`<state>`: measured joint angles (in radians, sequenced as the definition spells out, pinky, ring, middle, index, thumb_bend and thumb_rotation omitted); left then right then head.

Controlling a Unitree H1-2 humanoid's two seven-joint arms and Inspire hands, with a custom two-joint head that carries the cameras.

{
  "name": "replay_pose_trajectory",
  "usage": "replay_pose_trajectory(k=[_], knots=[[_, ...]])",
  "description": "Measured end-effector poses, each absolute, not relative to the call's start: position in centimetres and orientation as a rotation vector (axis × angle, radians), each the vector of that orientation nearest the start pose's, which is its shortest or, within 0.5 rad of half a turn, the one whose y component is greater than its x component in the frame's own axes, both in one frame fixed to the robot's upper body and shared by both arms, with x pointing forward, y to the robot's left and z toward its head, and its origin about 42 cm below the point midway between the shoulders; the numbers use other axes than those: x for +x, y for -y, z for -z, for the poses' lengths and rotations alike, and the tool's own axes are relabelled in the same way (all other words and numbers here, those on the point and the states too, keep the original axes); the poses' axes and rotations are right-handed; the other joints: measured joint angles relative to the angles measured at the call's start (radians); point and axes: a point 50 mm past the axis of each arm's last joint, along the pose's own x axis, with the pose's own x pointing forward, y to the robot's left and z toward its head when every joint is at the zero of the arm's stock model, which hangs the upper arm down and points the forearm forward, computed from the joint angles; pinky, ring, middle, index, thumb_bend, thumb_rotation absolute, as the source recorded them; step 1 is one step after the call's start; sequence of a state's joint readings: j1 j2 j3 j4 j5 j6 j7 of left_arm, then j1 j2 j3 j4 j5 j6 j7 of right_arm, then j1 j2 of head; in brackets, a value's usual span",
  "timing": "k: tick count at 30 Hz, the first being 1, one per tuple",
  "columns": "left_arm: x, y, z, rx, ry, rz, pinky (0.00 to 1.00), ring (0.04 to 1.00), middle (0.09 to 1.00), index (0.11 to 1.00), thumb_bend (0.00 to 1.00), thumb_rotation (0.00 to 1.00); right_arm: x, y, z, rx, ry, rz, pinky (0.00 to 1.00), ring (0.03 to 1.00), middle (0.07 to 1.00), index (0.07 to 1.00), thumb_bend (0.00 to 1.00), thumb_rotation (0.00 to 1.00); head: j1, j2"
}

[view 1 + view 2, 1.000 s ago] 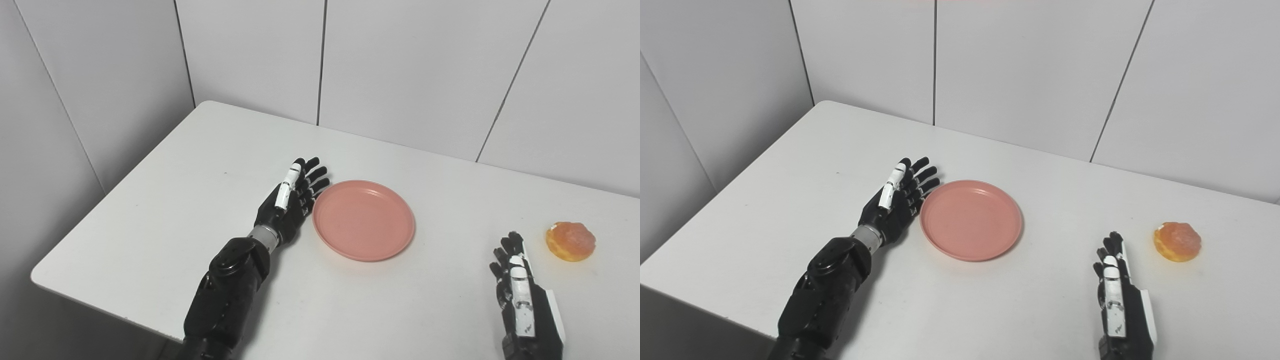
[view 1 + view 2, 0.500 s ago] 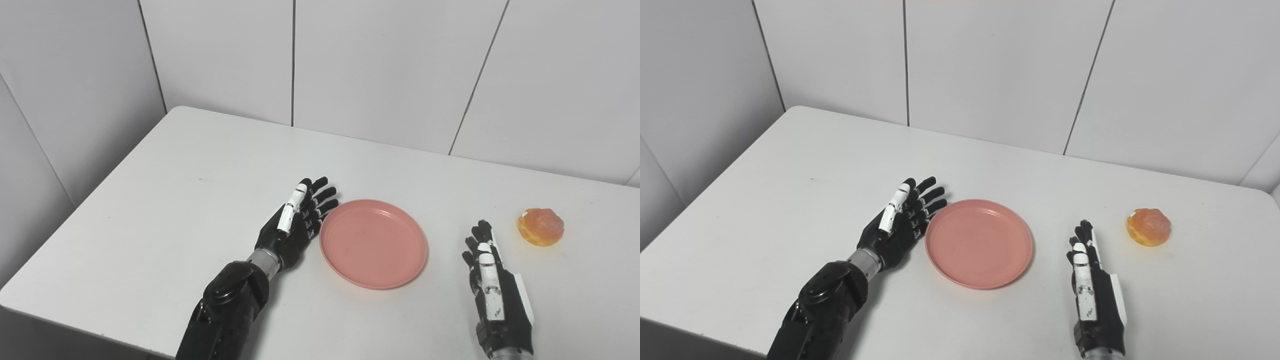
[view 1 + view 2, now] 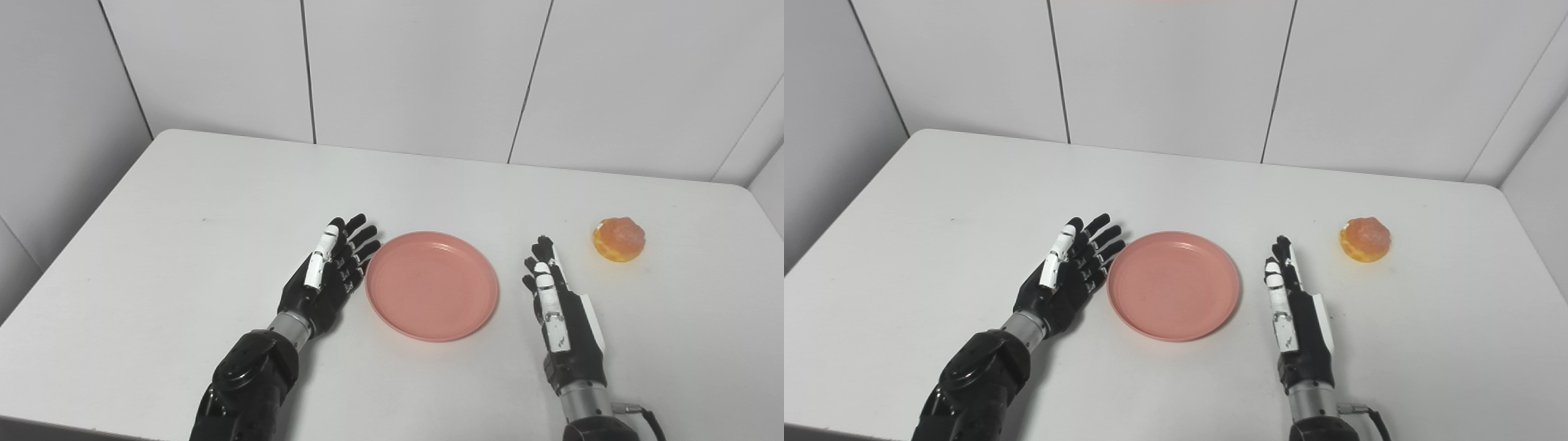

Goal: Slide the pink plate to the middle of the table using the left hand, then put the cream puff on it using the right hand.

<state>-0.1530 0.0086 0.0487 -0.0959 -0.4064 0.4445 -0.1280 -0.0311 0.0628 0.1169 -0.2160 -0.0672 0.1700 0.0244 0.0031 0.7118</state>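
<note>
The pink plate [image 3: 432, 285] lies flat near the middle of the white table [image 3: 184, 202]. My left hand [image 3: 331, 272] stands on edge right beside the plate's left rim, fingers spread and open, holding nothing. My right hand [image 3: 554, 300] stands open just right of the plate, fingers straight and pointing away from me. The cream puff [image 3: 618, 239], orange and glazed, sits on the table farther right and beyond the right hand, well apart from it.
White wall panels [image 3: 416, 73] close off the table's far side and both flanks. The table's right edge runs close past the cream puff. Bare tabletop stretches to the left and behind the plate.
The camera has swung right, shifting the whole scene left. The plate has slid right, closer to the right hand. The left hand stays beside the plate's left rim.
</note>
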Motion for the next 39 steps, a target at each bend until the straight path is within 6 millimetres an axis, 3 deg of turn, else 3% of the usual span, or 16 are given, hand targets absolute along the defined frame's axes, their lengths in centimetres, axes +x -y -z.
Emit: replay_pose_trajectory(k=[19,28,34,39], knots=[[31.0,-19.8,-13.3,-0.268,-0.096,0.194,0.96,0.944,0.948,0.938,0.44,1.00,28.8,15.6,-15.9,-0.053,0.095,-0.096,0.94,0.955,0.967,0.966,0.25,1.00,-0.118,-0.006],[29.8,-20.4,-12.7,-0.178,-0.028,0.134,0.94,0.935,0.941,0.933,0.46,1.00,30.2,16.5,-18.7,-0.113,0.171,-0.075,0.91,0.937,0.947,0.942,0.27,1.00,-0.164,-0.028],[29.4,-21.1,-12.3,-0.137,-0.001,0.120,0.94,0.936,0.942,0.936,0.52,1.00,31.5,17.7,-20.2,-0.193,0.224,-0.057,0.87,0.905,0.923,0.923,0.43,1.00,-0.222,-0.046],[29.1,-21.8,-11.4,-0.106,0.048,0.111,0.96,0.946,0.947,0.942,0.54,1.00,31.7,18.1,-21.7,-0.228,0.247,-0.027,0.83,0.900,0.926,0.926,0.45,0.97,-0.242,-0.058]])
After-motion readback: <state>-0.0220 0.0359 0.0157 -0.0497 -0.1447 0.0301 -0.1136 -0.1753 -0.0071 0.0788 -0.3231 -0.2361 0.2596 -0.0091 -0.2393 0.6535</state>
